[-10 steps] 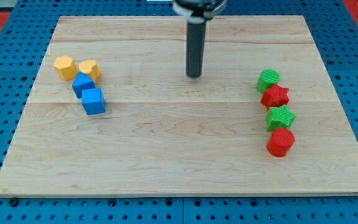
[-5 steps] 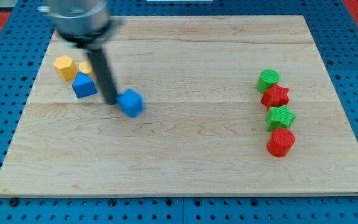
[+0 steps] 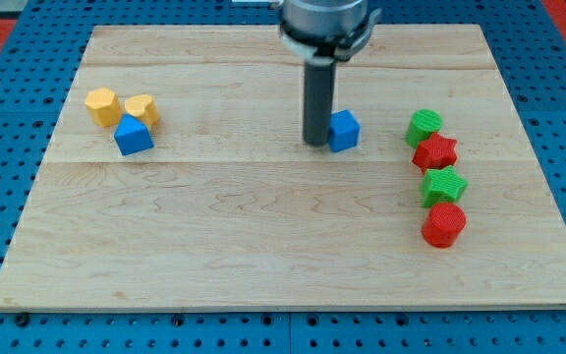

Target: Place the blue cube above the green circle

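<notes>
The blue cube (image 3: 343,130) lies right of the board's middle, in the upper half. My tip (image 3: 316,143) stands right against the cube's left side. The green circle (image 3: 424,127) is at the view's right, at about the same height as the cube and roughly a cube's width and a half away from it. It is the top block of a column.
Below the green circle come a red star (image 3: 435,152), a green star (image 3: 444,185) and a red circle. At the view's left sit two yellow blocks (image 3: 102,105) (image 3: 142,108) and a second blue block (image 3: 133,136).
My tip swung to the left group, then pushed the blue cube far right across the board. The cube now sits near the green circle. The other blocks have not moved.
</notes>
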